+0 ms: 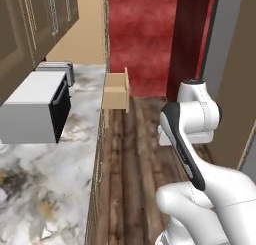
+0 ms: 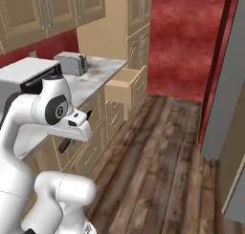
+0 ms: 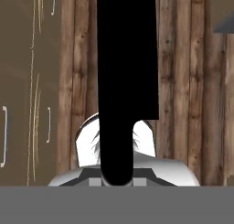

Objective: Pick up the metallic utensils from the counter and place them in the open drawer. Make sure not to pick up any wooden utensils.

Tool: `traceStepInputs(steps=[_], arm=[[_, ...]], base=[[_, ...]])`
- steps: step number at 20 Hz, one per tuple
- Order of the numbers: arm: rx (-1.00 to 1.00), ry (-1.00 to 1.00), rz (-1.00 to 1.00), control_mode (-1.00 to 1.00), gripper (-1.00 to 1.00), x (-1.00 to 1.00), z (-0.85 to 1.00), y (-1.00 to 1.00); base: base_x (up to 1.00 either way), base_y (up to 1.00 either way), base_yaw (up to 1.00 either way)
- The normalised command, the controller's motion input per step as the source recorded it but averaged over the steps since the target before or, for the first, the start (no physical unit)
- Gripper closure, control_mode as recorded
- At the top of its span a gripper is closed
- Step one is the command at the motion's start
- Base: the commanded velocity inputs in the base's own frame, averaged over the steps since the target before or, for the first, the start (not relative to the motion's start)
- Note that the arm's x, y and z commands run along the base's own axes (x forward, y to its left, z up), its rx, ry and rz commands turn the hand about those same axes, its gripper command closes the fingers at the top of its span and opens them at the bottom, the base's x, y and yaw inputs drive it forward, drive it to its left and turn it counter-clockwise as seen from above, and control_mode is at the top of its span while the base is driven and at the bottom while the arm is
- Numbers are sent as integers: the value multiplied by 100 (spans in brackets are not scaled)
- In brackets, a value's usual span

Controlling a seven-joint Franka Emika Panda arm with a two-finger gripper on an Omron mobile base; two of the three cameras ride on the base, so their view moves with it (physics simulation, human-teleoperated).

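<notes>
We observed the knife (image 3: 128, 81) — a flat black shape with a rounded handle end and a broad blade — rising from the bottom of the hand view over the wooden floor (image 3: 183, 81), with tan cabinet fronts (image 3: 27, 81) along the left edge of that view. In the right base view the gripper (image 2: 67, 141) hung below the white hand, in front of the lower cabinets, with a dark sliver of the knife (image 2: 63, 144) projecting beneath it; the jaws stood nearly together, clamped on the knife's handle. The arm (image 1: 185, 139) was folded above the floor, off the front edge of the counter (image 1: 45, 189). The open drawer (image 1: 116, 91) projected from the cabinet run at the counter's far front edge — a plain tan box, seen also in the right base view (image 2: 125, 87), well apart from the gripper. On the counter a white-and-black microwave (image 1: 37, 106) stood toward the back edge, and a silvery toaster (image 1: 59, 69) stood just beyond it near the far end. We could not tell from these views whether any further utensils lay on the marble.
</notes>
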Motion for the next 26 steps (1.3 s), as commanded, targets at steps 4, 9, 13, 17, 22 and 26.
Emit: traceStepInputs(steps=[4,9,13,17,22,26], arm=[[0,0,0,100,100,0,0,0],[0,0,0,100,100,0,0,0],[0,0,0,100,100,0,0,0],[0,0,0,100,100,0,0,0],[0,0,0,100,100,0,0,0],[0,0,0,100,100,0,0,0]], base=[[95,-24,8],[100,-48,0],[99,-37,0],[62,-32,9],[28,-2,1],[90,0,0]])
